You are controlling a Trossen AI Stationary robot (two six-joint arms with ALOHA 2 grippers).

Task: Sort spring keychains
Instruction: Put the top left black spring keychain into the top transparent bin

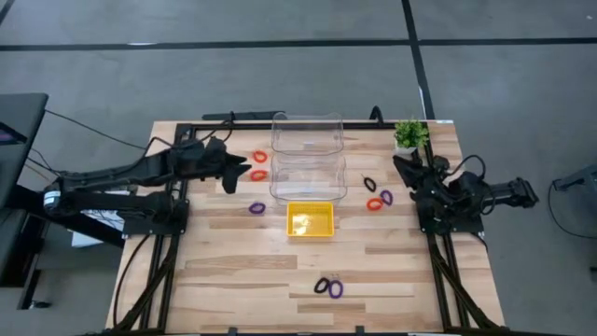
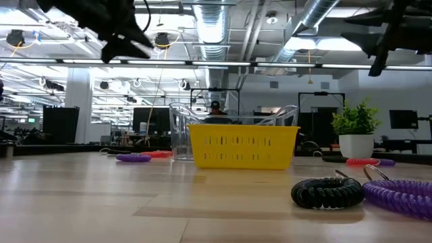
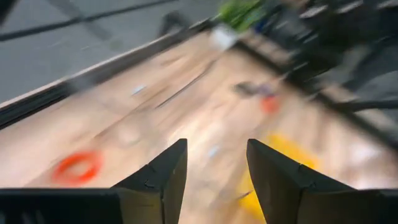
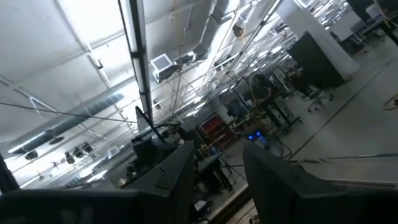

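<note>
The left gripper (image 1: 244, 174) hovers with fingers spread, bare pale wooden table (image 1: 233, 271) nearer the front. Two small coiled orange-red spring keychains (image 1: 259, 165) lie just beside it. The right gripper (image 1: 399, 164) waits, parted, near the table's right edge.

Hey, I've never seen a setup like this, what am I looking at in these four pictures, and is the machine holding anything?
It is a robot with two dark arms at a wooden table. One picture looks straight down from above, one looks level across the tabletop, and two come from cameras on the arms' wrists.

On the table lie small coiled spring keychains: two orange ones, a purple one, a mixed group on the right, and a black and purple pair at the near edge. In the middle sit a yellow tray, clear bins and, at a corner, a small potted plant.

The left gripper is raised over the table near the orange keychains, open and empty. The right gripper waits by the plant, also open and empty.
</note>
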